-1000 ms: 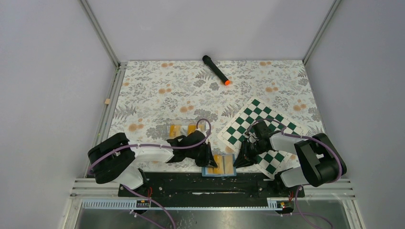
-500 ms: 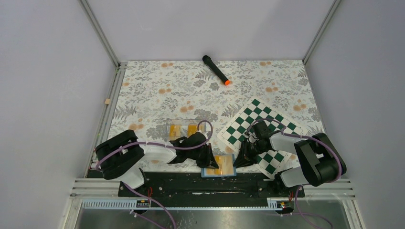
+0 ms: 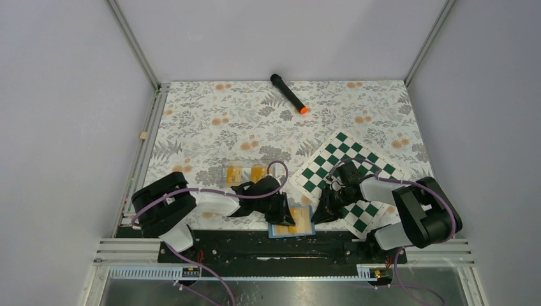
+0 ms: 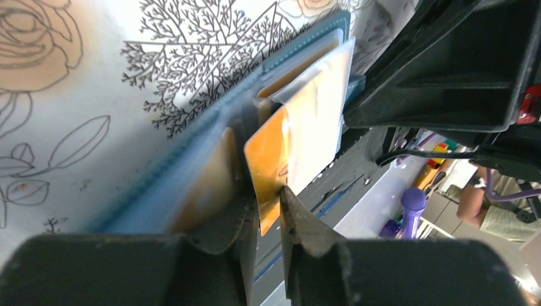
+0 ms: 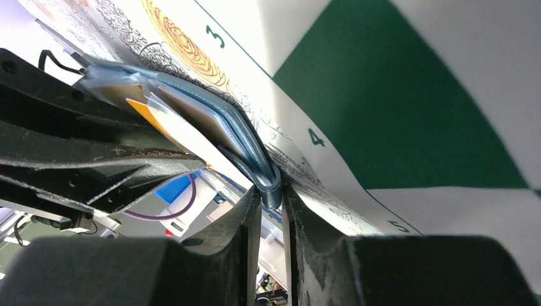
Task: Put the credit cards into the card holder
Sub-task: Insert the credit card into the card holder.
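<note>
On floral worktop (image 3: 210,121), at near edge betw. both arms: blue card holder (image 3: 275,231), lying open. Pinches its rt edge w/ right gripper (image 5: 271,197). Has left gripper (image 4: 268,213) narrow around orange credit card (image 4: 268,159) partly under holder's clear pocket; cannot tell if gripped or loose.

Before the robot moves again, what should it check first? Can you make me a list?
1. Card holder held steady: ok, the right gripper pinches its edge.
2. Holder lying open: ok.
3. Credit card fully in its pocket: not ok, it sticks out.
4. Left gripper clear of the card: not ok, a corner sits between its fingertips.
5. More cards waiting: ok, two lie in the clear tray.
</note>
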`<action>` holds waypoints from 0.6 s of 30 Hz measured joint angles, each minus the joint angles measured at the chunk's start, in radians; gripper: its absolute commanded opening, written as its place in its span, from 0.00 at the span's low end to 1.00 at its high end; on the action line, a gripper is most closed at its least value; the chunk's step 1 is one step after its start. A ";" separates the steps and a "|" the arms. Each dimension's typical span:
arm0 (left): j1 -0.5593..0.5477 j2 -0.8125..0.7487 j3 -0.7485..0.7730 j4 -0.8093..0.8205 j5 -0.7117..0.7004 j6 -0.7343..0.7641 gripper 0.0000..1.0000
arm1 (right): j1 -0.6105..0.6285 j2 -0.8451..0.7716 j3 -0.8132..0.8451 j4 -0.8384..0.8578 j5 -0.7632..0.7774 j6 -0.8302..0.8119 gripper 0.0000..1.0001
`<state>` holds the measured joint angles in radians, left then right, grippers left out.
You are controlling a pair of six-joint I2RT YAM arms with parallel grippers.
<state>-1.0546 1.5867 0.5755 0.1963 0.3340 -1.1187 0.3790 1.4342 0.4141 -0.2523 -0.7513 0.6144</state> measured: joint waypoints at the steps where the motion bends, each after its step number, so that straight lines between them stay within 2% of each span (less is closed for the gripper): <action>1: -0.003 0.000 0.011 -0.025 -0.004 0.002 0.30 | 0.000 0.002 0.000 0.004 0.000 0.000 0.25; 2: -0.006 -0.001 0.023 -0.049 -0.008 0.005 0.35 | 0.001 0.004 0.000 0.010 -0.002 0.000 0.25; 4: -0.012 -0.005 0.045 -0.088 -0.013 0.018 0.39 | 0.002 0.006 0.000 0.016 -0.003 0.001 0.25; 12: -0.027 -0.012 0.112 -0.216 -0.033 0.062 0.41 | 0.007 0.016 0.000 0.041 -0.012 0.004 0.25; 18: -0.037 0.042 0.182 -0.275 -0.027 0.077 0.41 | 0.008 0.018 0.000 0.046 -0.017 0.004 0.25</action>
<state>-1.0912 1.6283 0.7570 -0.0784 0.3065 -1.0420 0.3874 1.4521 0.4141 -0.2062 -0.7681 0.6186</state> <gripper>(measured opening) 0.407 0.247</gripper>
